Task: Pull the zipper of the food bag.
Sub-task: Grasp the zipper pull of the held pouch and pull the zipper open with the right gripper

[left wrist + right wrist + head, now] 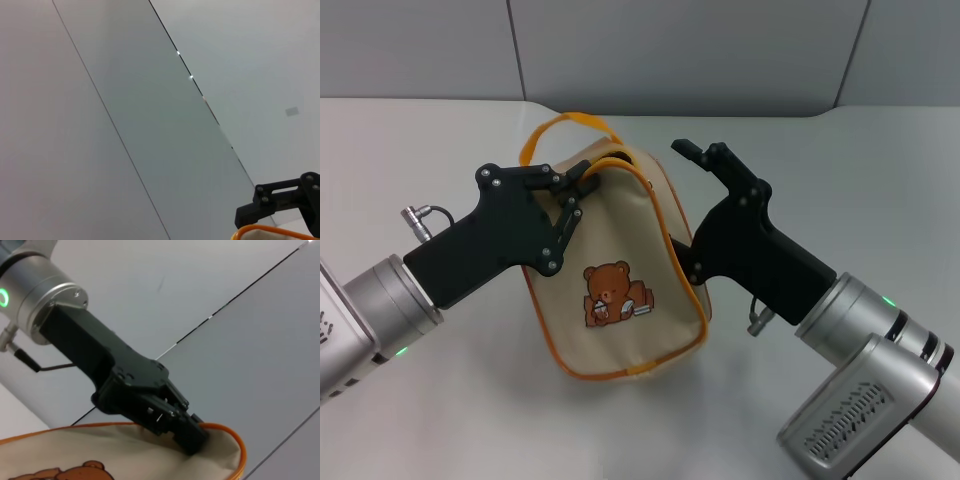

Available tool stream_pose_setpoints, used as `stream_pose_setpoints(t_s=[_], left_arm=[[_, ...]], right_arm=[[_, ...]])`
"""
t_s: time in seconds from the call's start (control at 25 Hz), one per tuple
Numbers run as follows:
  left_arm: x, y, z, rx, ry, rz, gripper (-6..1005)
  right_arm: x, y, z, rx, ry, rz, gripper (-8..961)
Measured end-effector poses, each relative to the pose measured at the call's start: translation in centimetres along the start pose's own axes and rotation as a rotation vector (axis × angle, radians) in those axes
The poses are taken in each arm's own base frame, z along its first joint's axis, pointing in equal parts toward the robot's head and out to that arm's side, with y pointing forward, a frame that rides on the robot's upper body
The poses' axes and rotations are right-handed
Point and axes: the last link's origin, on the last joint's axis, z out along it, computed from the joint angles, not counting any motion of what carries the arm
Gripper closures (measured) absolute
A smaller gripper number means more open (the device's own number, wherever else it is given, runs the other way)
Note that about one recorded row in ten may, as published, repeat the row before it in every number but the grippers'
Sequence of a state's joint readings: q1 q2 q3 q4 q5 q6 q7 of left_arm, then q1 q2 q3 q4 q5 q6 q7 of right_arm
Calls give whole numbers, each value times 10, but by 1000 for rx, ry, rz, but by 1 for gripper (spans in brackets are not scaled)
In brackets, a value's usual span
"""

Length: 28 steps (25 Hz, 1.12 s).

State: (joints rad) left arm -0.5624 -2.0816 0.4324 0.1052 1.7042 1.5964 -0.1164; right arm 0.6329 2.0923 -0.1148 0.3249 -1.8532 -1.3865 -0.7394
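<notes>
The food bag (pixel 620 250) is a beige pouch with orange piping and a brown bear picture, tilted in the middle of the table. Its orange loop handle (pixel 565 122) stands up at the top. My left gripper (pixel 587 184) is shut on the bag's top edge; it also shows in the right wrist view (pixel 196 439). The zipper (pixel 673 235) runs down the bag's right side; its pull tab does not show. My right gripper (pixel 688 208) is open beside that side, with one finger (pixel 703 153) clear of the bag, to the right of its top, and the other low against the zipper line.
The white table (pixel 430 140) spreads around the bag, with a grey panelled wall (pixel 670 50) behind it. One finger (pixel 272 197) of my right gripper and a strip of the bag's orange edge (pixel 270 231) show in the left wrist view.
</notes>
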Motion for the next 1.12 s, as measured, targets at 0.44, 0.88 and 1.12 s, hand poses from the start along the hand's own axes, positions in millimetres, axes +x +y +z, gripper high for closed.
stream_pose_setpoints(t_s=[0.44, 0.88, 1.12], left_arm=[[0, -1, 0, 1, -1, 2, 927], [0, -2, 0, 6, 2, -3, 917], [0, -2, 0, 7, 1, -4, 912]], right_arm=[[0, -1, 2, 11, 7, 12, 244], [-3, 1, -2, 24, 1, 20, 754], [-4, 3, -8, 29, 1, 28, 938]])
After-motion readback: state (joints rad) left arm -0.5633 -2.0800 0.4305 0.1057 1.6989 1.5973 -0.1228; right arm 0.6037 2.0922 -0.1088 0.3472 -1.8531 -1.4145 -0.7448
